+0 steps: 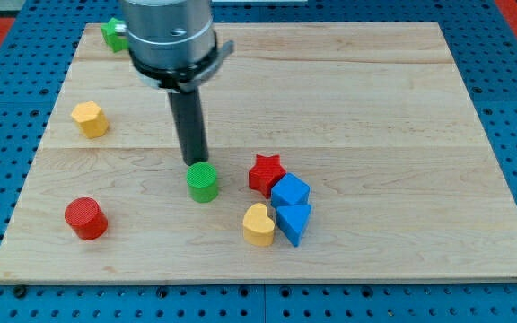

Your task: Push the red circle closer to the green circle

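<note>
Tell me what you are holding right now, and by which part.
Nothing is held. I have no gripper, only a rod; my tip stands just behind the green circle, far from the red circle.

Path between red circle (85, 218) and green circle (202, 182): bare wood, nothing stands in it.
My tip (195, 162): just above the green circle, at its top edge in the view.
Right of green circle: crowded by red star (266, 173), blue cube (290, 191), blue wedge (294, 223), yellow heart (258, 225).
Left side: yellow hexagon (90, 118) well above the red circle.
Top left corner: green block (113, 34), partly hidden by the arm.
</note>
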